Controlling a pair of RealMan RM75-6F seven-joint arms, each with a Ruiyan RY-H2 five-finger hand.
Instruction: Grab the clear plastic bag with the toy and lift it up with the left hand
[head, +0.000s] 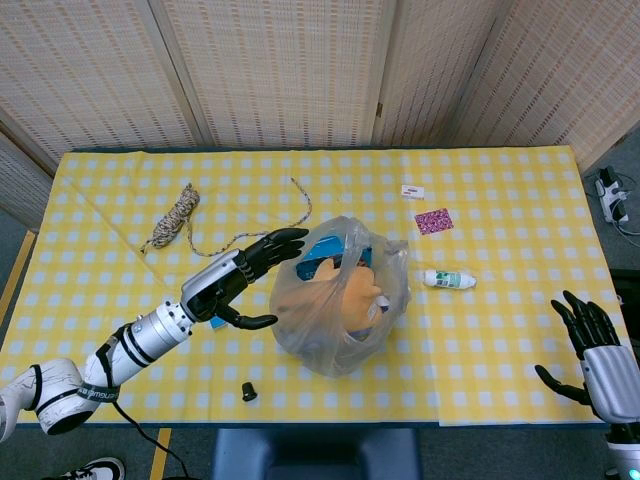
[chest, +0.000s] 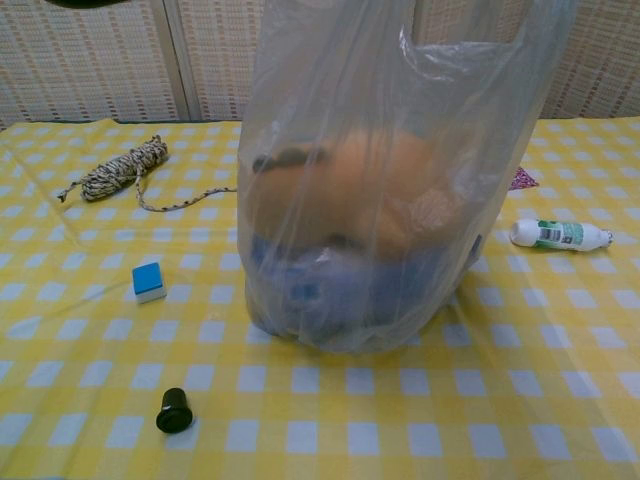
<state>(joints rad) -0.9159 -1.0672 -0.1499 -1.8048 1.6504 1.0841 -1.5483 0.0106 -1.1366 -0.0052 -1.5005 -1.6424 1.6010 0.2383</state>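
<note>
**Inspector:** Reporting on the left hand (head: 232, 283): fingers spread, thumb set apart below them, nothing held. It hovers just beside the clear plastic bag (head: 340, 295), on the bag's left flank, fingertips pointing toward the plastic.

**Clerk:** Touching?

**Inspector:** Cannot tell from the head view; the uppermost fingertip lies at the bag's edge. The chest view shows only a dark sliver at the top left corner, no help.

**Clerk:** Where does the bag stand?

**Inspector:** Near the middle of the checked tablecloth (head: 500, 200), toward the front edge, upright, its mouth and handles gathered at the top. The orange and blue toy (chest: 340, 215) sits low inside.

**Clerk:** And the other hand?

**Inspector:** The right hand (head: 592, 350) is at the table's far right front corner, fingers apart, empty, well apart from the bag. The left is plainly the nearer.

**Clerk:** What does the next move turn on?

**Inspector:** In my judgement, the bag lies to the right of the left hand and its long axis runs vertically, so the loose upper plastic is the likely grasp point.
</note>
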